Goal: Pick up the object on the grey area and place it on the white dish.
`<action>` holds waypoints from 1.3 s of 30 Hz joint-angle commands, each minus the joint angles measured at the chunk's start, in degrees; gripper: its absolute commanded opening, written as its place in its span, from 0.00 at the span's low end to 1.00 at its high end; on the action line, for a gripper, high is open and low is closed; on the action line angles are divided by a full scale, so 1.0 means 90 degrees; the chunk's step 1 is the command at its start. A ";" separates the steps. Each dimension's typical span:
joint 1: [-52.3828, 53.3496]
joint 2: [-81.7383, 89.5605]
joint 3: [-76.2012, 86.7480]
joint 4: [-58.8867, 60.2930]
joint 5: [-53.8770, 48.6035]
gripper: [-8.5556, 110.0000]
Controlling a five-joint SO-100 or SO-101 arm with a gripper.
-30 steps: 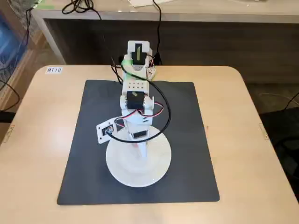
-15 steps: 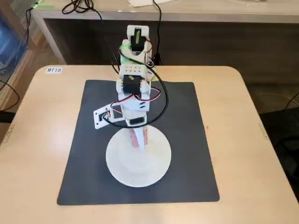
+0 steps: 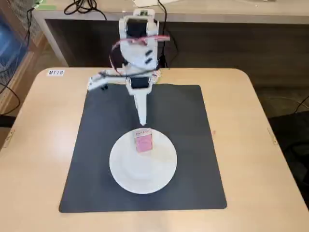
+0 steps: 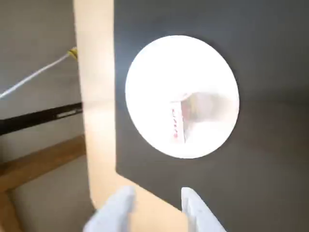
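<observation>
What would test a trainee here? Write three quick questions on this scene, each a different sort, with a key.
1. True or false: the pink box lies on the white plate.
2. The plate sits on: A) bare wood B) the dark mat C) the floor.
3. What does the gripper hold?

Key: 1 true. 2 B. 3 nothing; the fingers are apart and empty, drawn back from the plate.

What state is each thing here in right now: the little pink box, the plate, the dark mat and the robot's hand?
Pink box: standing on the plate, near its far edge, free of the hand.
White plate: flat on the mat, holding the box.
Dark mat: flat on the table.
Hand: open, empty, off the plate.
</observation>
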 commanded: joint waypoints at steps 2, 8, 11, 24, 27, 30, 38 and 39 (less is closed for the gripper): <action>0.0000 0.3213 0.2822 -0.1904 0.0332 0.07; 0.0049 0.4883 0.5273 -0.2627 0.0439 0.07; -0.0020 0.6006 0.6836 -0.3359 0.0566 0.07; -0.0088 0.8574 1.0635 -0.3838 0.0557 0.07; -0.0107 0.8574 1.1094 -0.3896 0.0557 0.07; -0.0137 0.8584 1.1426 -0.3916 0.0518 0.07; -0.0205 0.8584 1.1865 -0.3965 0.0400 0.07; -0.0205 0.8584 1.1865 -0.3975 0.0391 0.07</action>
